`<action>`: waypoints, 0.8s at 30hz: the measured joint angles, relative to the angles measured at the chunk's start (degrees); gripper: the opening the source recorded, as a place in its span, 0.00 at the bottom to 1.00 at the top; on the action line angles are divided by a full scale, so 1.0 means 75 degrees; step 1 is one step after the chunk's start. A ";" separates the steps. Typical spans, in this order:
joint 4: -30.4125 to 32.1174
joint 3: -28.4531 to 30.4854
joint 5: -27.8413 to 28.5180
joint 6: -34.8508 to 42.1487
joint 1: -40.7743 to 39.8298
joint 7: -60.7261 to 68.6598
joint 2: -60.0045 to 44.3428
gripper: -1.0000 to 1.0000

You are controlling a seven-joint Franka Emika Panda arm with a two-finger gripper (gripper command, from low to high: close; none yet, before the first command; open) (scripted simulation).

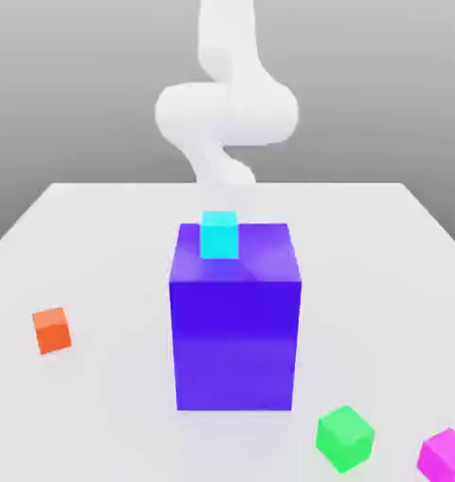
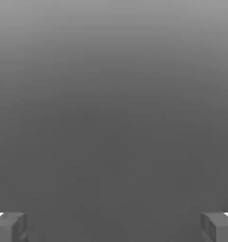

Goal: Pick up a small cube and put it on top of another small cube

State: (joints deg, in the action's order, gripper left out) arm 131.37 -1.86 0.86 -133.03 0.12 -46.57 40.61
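- Small bright magenta-pink cube point(image 1: 447, 456): nearest, on white surface point(image 1: 99, 414), near right corner of exterior view, partly cut by frame edge
- Small green cube point(image 1: 345, 438): just left of it, apart; closest stacking target
- Small orange cube point(image 1: 52, 330): left, farther back
- Large blue-violet block point(image 1: 235, 320): centre, small cyan cube point(image 1: 219, 235) on top
- White arm point(image 1: 226, 108): far, behind block
- Gripper point(image 2: 114, 227): fingers point(image 2: 9, 227) spread wide, nothing between
- Step: reach for pink cube; route around tall block, descend straight, centre before closing
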 joint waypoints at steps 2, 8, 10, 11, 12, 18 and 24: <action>-0.0047 -0.0215 0.0101 -0.0142 0.0011 -0.0086 -0.0588 0.50; -0.0178 -0.0813 0.0459 -0.0546 0.0084 -0.0381 -0.2254 0.50; -0.0222 -0.1004 0.0598 -0.0678 0.0118 -0.0493 -0.2806 0.50; -0.0244 -0.1096 0.0672 -0.0745 0.0141 -0.0552 -0.3083 0.50; -0.0266 -0.1180 0.0749 -0.0810 0.0170 -0.0614 -0.3361 0.50; -0.0401 -0.1608 0.1227 -0.1200 0.0469 -0.0992 -0.5032 0.50; -0.0531 -0.1763 0.1588 -0.1602 0.0953 -0.1290 -0.6687 0.50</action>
State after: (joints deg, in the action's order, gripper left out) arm 127.38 -15.08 12.77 -145.05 7.27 -56.24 -9.54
